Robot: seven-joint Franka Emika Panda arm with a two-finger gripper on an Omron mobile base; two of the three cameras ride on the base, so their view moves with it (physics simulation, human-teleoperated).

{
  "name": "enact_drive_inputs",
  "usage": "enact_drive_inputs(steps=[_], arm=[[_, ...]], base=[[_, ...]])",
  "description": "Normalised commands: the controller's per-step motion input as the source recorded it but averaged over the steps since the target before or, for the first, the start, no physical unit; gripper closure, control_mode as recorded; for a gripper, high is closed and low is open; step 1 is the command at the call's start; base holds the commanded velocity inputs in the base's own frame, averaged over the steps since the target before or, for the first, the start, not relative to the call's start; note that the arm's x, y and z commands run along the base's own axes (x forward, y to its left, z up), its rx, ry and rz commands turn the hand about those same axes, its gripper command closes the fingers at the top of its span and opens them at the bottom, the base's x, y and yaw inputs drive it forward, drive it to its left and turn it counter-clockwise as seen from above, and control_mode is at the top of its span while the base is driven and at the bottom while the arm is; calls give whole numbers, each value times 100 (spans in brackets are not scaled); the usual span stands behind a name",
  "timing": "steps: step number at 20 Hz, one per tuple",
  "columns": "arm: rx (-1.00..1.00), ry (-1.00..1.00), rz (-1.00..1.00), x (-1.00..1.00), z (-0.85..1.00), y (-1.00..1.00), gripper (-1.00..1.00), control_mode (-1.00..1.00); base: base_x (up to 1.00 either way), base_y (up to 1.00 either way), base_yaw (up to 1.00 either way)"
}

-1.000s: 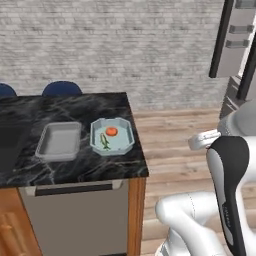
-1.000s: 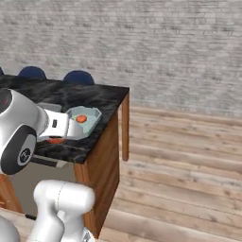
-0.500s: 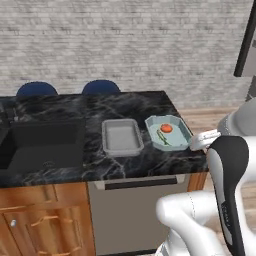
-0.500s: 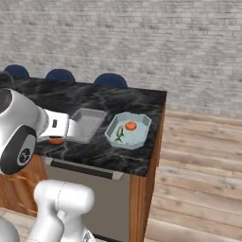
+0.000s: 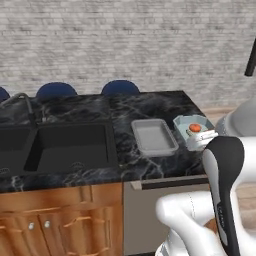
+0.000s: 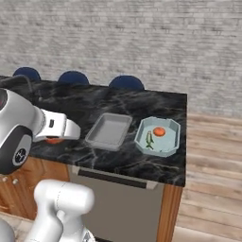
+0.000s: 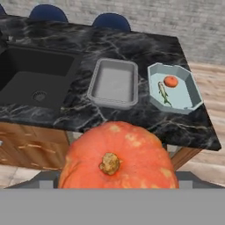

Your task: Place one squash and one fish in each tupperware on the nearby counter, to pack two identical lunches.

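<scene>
A round orange-red squash (image 7: 117, 158) looms large at the bottom of the hand view, with my gripper (image 6: 56, 138) shut on it, in front of the counter (image 6: 94, 101) and short of its edge. On the black marble top, the octagonal pale blue tupperware (image 6: 169, 144) holds a second squash (image 6: 159, 131) and the slender yellow-green fish (image 6: 149, 140). Left of it lies an empty grey rectangular tupperware (image 6: 108, 130). The dark grey fish is out of view.
A black sink basin (image 5: 70, 145) with a faucet (image 5: 25, 100) is set in the counter left of the trays. Blue stools (image 5: 120, 87) stand behind the counter. Wooden cabinets (image 5: 60, 220) and a dishwasher front (image 6: 118, 203) are below it.
The base has driven, so both base views shifted: the counter and trays slid right in the picture and the sink came into view. The squash stays in my gripper.
</scene>
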Motion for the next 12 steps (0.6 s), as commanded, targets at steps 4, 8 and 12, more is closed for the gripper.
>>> enact_drive_inputs(steps=[4,8,12], arm=[[0,0,0,0,0,0,100,100],[0,0,0,0,0,0,100,100],[0,0,0,0,0,0,100,100]], base=[[66,-1,-7],[59,0,-7],[42,10,-9]])
